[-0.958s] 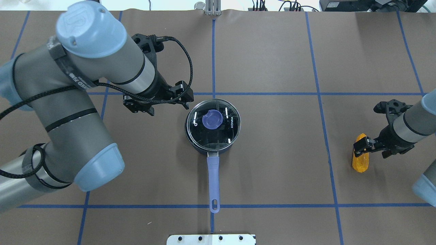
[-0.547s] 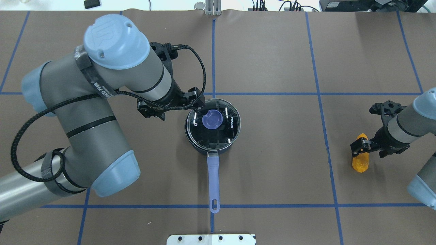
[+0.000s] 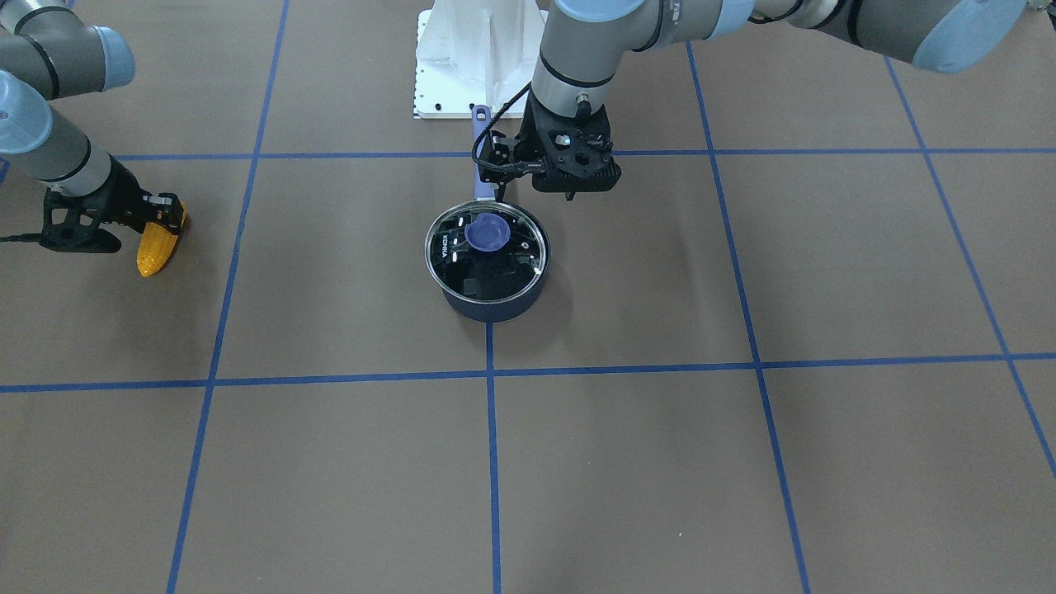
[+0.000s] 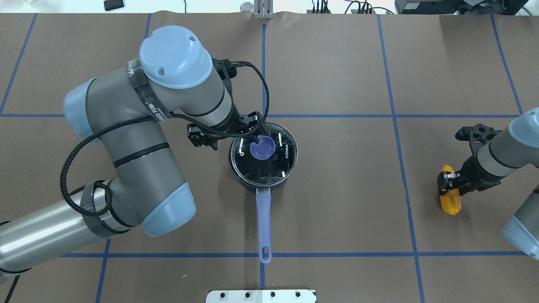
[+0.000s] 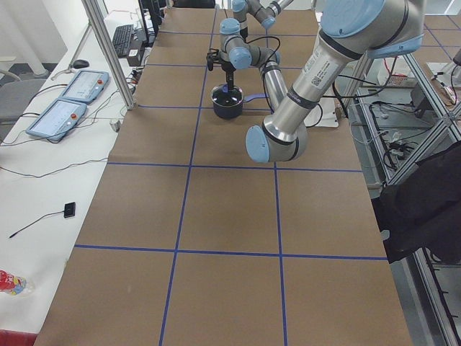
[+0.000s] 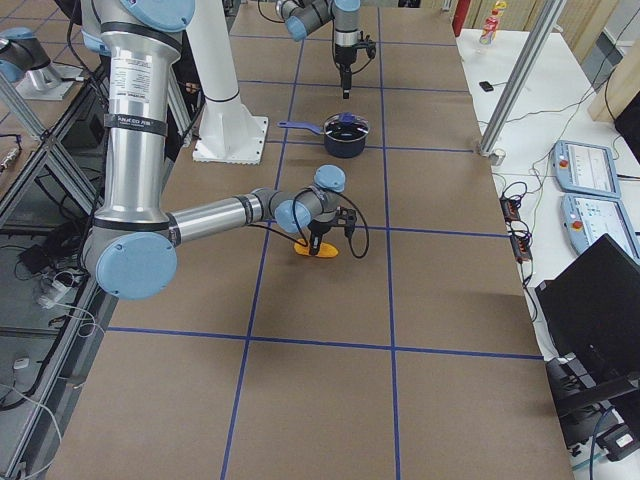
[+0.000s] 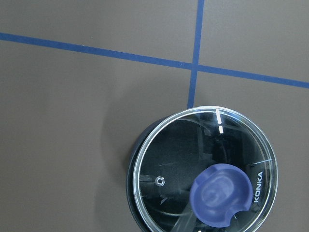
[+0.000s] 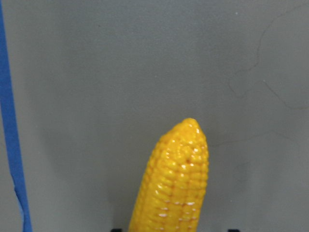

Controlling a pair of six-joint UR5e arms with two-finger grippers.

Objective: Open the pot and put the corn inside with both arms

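The dark navy pot (image 4: pixel 249 183) stands at the table's middle with its clear glass lid (image 4: pixel 280 166) on and the lavender knob (image 4: pixel 262 148) on top. Its lavender handle (image 4: pixel 264 223) points toward the robot. My left gripper (image 3: pixel 569 191) hangs open above the lid's far-left edge, clear of the knob. The left wrist view shows the lid (image 7: pixel 169 164) at lower right and no fingers. The yellow corn (image 4: pixel 450 202) lies at the far right. My right gripper (image 4: pixel 449 182) is down over its far end, closing on it. The cob shows at the lower middle of the right wrist view (image 8: pixel 178 183).
The white robot base plate (image 4: pixel 261 296) sits at the table's near edge, just beyond the handle's end. Blue tape lines (image 4: pixel 391 115) grid the brown table. A side bench with control pendants (image 5: pixel 72 86) runs along the far side.
My left arm has swung right, bringing its gripper from left of the pot to over the lid's edge. The corn's near end has swung slightly right under the right gripper.
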